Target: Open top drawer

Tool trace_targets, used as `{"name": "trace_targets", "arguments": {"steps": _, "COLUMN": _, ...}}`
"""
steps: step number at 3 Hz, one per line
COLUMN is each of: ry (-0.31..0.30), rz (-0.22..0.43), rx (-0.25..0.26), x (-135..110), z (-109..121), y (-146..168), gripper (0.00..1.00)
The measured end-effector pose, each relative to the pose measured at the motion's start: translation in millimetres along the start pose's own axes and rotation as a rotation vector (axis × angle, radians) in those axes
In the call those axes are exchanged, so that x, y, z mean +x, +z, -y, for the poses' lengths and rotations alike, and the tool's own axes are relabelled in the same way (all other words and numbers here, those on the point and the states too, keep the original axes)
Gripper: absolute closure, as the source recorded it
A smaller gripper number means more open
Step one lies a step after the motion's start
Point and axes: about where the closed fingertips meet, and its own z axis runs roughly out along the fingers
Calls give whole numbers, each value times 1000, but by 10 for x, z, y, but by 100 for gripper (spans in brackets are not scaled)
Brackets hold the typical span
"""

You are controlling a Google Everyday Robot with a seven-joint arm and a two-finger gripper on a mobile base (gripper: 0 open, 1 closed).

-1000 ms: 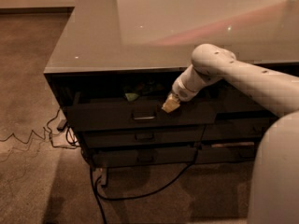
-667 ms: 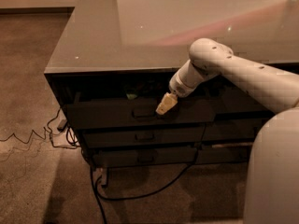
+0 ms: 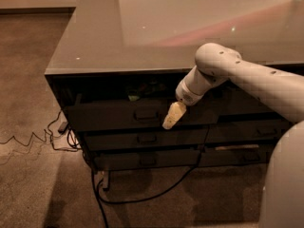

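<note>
The top drawer [image 3: 109, 115] is a wide dark grey drawer under the glossy counter, pulled out a little so a dark gap with some items shows above its front. Its small bar handle [image 3: 145, 114] sits in the middle of the panel. My gripper [image 3: 173, 116] hangs from the white arm [image 3: 223, 72] just right of that handle, in front of the panel, pointing down and to the left.
Two shallower dark drawers [image 3: 147, 139] lie below, and a neighbouring stack [image 3: 247, 129] is to the right. The grey countertop [image 3: 156, 27] overhangs them. Black cables [image 3: 142, 194] trail over the carpet at the cabinet's foot and to its left.
My gripper has opened wider, staying in about the same place in front of the drawer. The drawer's gap looks about the same.
</note>
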Motion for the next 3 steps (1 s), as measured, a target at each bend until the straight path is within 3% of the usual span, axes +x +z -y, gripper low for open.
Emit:
{"name": "trace_targets", "arguments": {"steps": 2, "ry": -16, "rz": -65, "rx": -43, "x": 242, "z": -300, "y": 54, "gripper": 41}}
{"name": "trace_targets", "arguments": {"steps": 3, "ry": -16, "rz": -65, "rx": -43, "x": 202, "z": -302, "y": -26, "gripper": 65}}
